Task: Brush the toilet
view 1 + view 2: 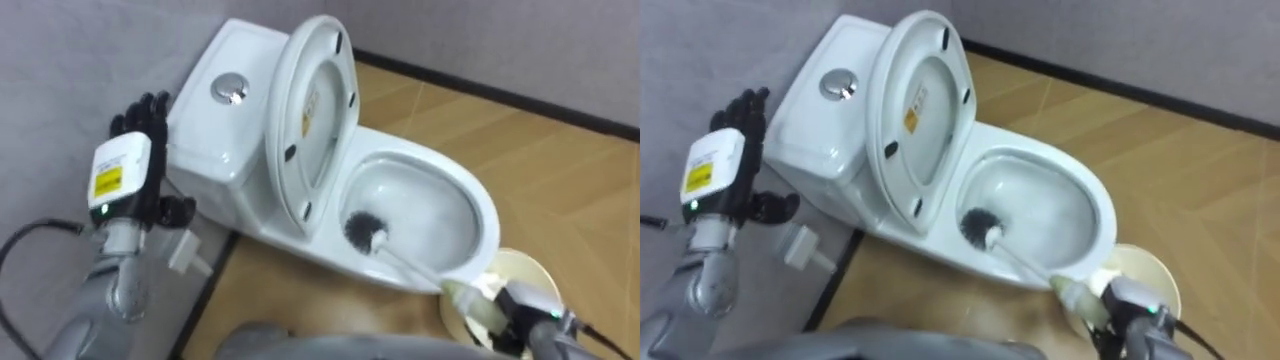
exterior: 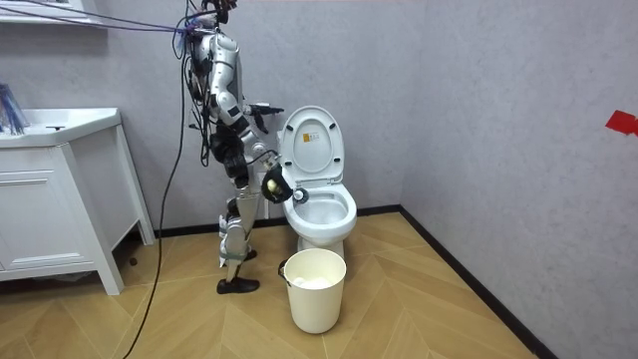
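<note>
A white toilet [image 1: 480, 200] stands against the wall with its lid and seat [image 1: 315, 110] raised. The toilet brush's dark bristle head [image 1: 363, 232] rests inside the bowl, low on the near left side. Its pale handle [image 1: 415, 268] slants to the lower right, where my right hand [image 1: 525, 305] is shut on the grip. My left hand [image 1: 140, 135] hangs beside the tank [image 1: 225, 140], fingers straight and pointing up, touching nothing. In the room view I stand upright at the toilet's side [image 2: 319, 204], on the room view's left.
A cream bucket [image 2: 316, 289] stands on the wood floor just before the bowl, its rim [image 1: 530, 268] close to my right hand. A small white fitting [image 1: 185, 252] lies by the wall under the tank. A white sink cabinet [image 2: 60, 189] stands at the room view's left.
</note>
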You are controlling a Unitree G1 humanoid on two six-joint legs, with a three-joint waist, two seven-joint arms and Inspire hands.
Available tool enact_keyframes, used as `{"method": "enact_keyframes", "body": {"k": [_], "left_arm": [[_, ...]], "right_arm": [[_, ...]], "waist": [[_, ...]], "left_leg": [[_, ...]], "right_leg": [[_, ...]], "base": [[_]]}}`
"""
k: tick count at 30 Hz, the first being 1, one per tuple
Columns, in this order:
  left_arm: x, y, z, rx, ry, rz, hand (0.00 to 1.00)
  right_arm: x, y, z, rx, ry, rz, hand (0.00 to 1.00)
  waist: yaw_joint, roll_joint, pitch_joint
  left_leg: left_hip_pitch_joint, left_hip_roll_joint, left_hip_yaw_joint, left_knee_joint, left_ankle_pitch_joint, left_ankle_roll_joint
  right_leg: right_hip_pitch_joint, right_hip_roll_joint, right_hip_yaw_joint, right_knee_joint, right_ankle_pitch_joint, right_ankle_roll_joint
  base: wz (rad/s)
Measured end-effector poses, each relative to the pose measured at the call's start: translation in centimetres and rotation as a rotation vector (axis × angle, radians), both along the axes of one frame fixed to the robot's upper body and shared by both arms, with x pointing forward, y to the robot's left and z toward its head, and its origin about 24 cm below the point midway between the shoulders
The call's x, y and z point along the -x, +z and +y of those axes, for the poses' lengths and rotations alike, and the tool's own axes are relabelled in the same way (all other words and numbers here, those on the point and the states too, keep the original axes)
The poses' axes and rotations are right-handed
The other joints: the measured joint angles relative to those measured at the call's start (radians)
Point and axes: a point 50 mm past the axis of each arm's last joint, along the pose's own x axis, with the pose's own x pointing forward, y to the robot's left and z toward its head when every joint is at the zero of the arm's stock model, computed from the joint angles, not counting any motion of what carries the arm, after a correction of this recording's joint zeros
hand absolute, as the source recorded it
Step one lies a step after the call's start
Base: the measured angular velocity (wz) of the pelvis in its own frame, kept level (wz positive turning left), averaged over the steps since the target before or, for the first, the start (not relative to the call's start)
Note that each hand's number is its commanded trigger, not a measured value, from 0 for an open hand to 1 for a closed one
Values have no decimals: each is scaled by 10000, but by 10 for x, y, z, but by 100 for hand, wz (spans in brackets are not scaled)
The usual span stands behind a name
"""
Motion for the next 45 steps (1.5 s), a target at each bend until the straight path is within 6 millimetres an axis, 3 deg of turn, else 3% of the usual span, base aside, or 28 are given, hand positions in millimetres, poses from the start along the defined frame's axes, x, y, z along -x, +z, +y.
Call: {"method": "enact_keyframes", "body": {"k": [5,9,13,18,22,26,28,30,35,45], "left_arm": [[25,-13,-2,459,570,443,0],[46,-28,-2,1138,1437,945,0],[63,-46,0,1398,2115,1748,0],[94,-69,9,1677,3346,3046,0],[133,-90,19,1853,4709,4845,0],[160,-102,22,2610,5910,6081,0],[182,-110,22,3037,6986,6917,0],[190,-115,21,3197,7231,7515,0],[186,-127,10,4239,7445,8563,0],[165,-132,5,4802,7072,9177,0]], "right_arm": [[11,-4,-4,-441,-1154,117,100],[17,-10,0,-683,-1764,176,100],[23,-15,9,-1057,-2084,316,100],[22,-16,8,-1231,-2878,179,100],[14,-19,5,-1613,-4256,-374,100],[13,-20,1,-1895,-5959,-994,100],[15,-20,1,-2049,-7149,-1615,100],[15,-20,0,-2063,-7660,-2032,100],[21,-18,-3,-1621,-8033,-2596,100],[31,-18,-1,-1011,-9459,-3444,100]], "waist": [[61,11,-9],[179,-129,-21],[504,-366,17],[654,-386,36],[582,-430,28],[529,-387,34],[314,-340,38],[119,-300,35],[-115,-39,37],[-1002,69,20]], "left_leg": [[255,-19,-143,-309,1,-1],[269,-30,-153,-326,1,-1],[366,-39,-160,-320,-2,-1],[390,-32,-258,-305,-125,-15],[487,-23,-237,-322,-183,-2],[545,-22,-168,-352,-206,4],[693,-30,-128,-413,-207,5],[781,-23,-72,-438,-220,8],[1029,77,438,-509,-351,32],[1437,193,1315,-601,-541,52]], "right_leg": [[148,21,17,-7,-20,30],[171,32,26,-31,-22,33],[267,36,32,-57,-24,36],[357,85,16,-163,-45,79],[466,92,13,-172,-37,91],[483,92,127,-183,-37,91],[620,98,263,-191,-37,92],[673,116,446,-197,-41,89],[603,189,1230,-147,-58,69],[566,329,2322,-93,-41,85]], "base": [[5],[2],[2],[6],[1],[-4],[-4],[-8],[-31],[-29]]}}
